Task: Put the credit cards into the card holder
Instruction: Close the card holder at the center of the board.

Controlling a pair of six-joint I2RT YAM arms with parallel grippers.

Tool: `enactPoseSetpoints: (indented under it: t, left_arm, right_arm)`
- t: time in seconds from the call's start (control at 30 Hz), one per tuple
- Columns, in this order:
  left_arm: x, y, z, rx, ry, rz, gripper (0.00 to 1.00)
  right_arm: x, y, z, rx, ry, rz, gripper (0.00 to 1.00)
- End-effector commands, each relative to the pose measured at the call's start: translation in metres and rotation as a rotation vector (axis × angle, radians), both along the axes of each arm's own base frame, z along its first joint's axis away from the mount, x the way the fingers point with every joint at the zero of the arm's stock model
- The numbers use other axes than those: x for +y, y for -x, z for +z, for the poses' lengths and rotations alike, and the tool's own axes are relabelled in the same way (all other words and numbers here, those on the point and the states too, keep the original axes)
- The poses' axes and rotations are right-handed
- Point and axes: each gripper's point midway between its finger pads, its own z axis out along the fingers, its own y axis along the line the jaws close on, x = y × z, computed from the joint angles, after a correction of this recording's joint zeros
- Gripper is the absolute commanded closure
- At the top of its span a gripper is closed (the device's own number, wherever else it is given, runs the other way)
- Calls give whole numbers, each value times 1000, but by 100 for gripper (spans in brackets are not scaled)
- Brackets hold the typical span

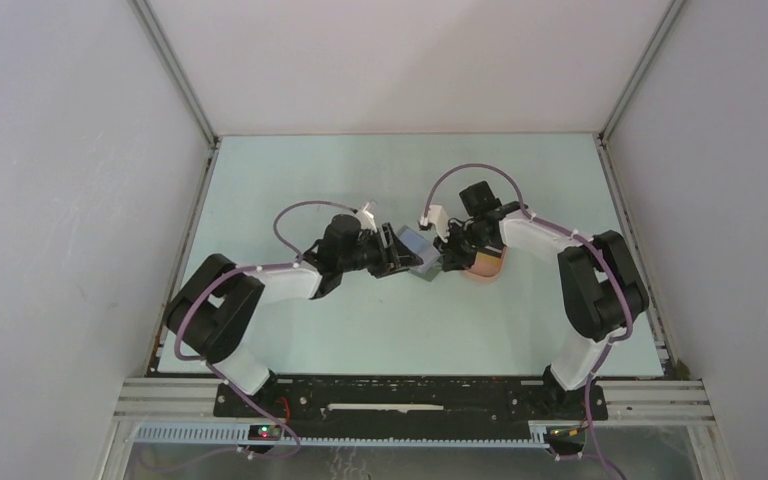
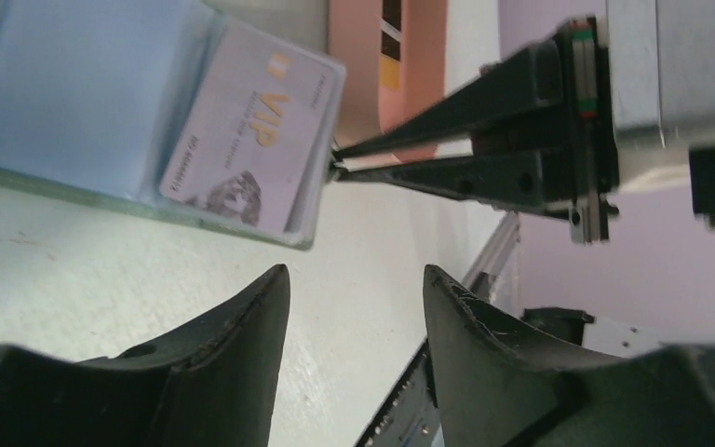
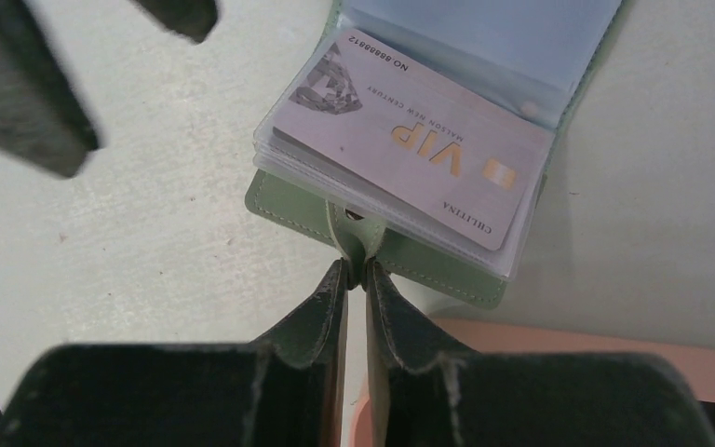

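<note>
The grey-green card holder (image 3: 447, 279) lies open on the table, its clear sleeves facing up. A silvery credit card (image 3: 410, 140) marked VIP lies at the top sleeve; whether it is fully tucked in is unclear. My right gripper (image 3: 356, 270) is shut on the holder's small snap tab (image 3: 349, 228). In the left wrist view the same card (image 2: 251, 140) and card holder (image 2: 74, 102) are at upper left. My left gripper (image 2: 356, 279) hangs open just short of them, nothing between its fingers. A dark credit card (image 2: 391, 28) with a light stripe lies in the tray.
A salmon-pink tray (image 1: 485, 266) sits right behind the right gripper (image 1: 447, 258), and shows again in the right wrist view (image 3: 614, 363). The left gripper (image 1: 397, 250) faces it across the card holder (image 1: 420, 255). Enclosure walls surround the pale green table (image 1: 360, 330).
</note>
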Motion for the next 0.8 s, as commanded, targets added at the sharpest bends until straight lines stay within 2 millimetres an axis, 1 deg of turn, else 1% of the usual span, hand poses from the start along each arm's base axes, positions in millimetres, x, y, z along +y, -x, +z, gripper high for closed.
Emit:
enactPoseSetpoints:
  t: [0.0,0.07,0.13,0.2,0.37,0.43,0.5,0.63,0.77]
  left_arm:
    - [1,-28,10,-101,-110,19,40]
    - [2,-34,8,-119,-138,19,40]
    - [-1,-39,8,-115,-136,15,40]
    - [-4,-42,1,-98,-145,6,43]
    - [-12,-49,-11,-66,-162,-14,55]
    - [-14,-49,-17,-54,-171,-26,60]
    - [-15,-49,-23,-40,-180,-40,63]
    - [-17,-46,-32,-21,-190,-63,64]
    - [-21,-41,-41,-6,-189,-109,65]
  right_arm:
    - [8,2,18,-103,-46,122,82]
    - [9,7,19,-137,-53,189,82]
    - [10,12,19,-174,-57,256,82]
    - [11,13,18,-199,-56,296,82]
    - [14,16,17,-244,-57,367,82]
    - [14,18,17,-271,-63,396,81]
    - [14,19,19,-299,-74,424,81]
    - [13,24,18,-324,-85,472,80]
    - [12,31,11,-364,-77,593,78]
